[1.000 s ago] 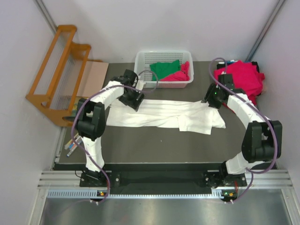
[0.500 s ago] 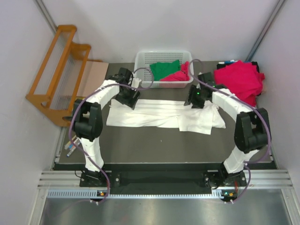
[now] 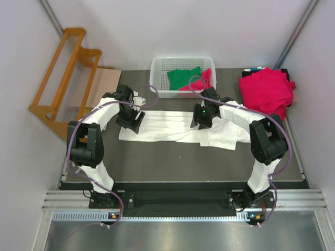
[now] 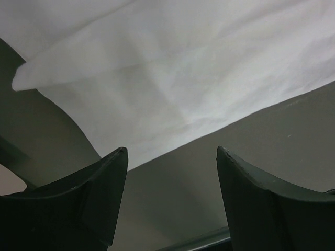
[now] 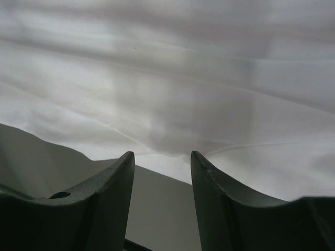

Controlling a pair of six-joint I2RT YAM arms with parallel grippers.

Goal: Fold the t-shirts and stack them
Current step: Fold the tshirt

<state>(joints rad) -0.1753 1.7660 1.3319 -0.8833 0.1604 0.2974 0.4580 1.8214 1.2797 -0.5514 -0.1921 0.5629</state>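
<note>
**Top, left-wrist and right-wrist views.** The large white cloth t-shirt (image 3: 167, 128) is shown lying on the dark table (image 3: 183, 167). It is drawn out into a long creased band from left to right, with a looser, wider mass at its right end. A green t-shirt (image 3: 183, 77) and a crimson t-shirt (image 3: 200, 84) are seen in the white plastic lattice basket (image 3: 182, 58) beyond it. A heap of crimson t-shirts (image 3: 267, 89) is seen at the far right corner.

The left gripper (image 4: 171, 156) is held low over the left end of the band. Its fingers are spread and nothing is held between them, and the near hem of the cloth is seen just ahead of the fingertips. The right gripper (image 5: 162, 157) is placed over the middle of the band, likewise parted and empty, with the near edge of the cloth framed between its fingers. Whether either gripper touches the cloth cannot be told.

The shirt is judged to be light, limp and not fragile. No shape will be kept when it is lifted, and any unsupported part will be left to sag. The stacked layers may slide over one another, so a pinch is best taken at a hem or corner with every layer caught. Two well-separated holds along the same edge are advised, so that the band can be carried over evenly.
</note>
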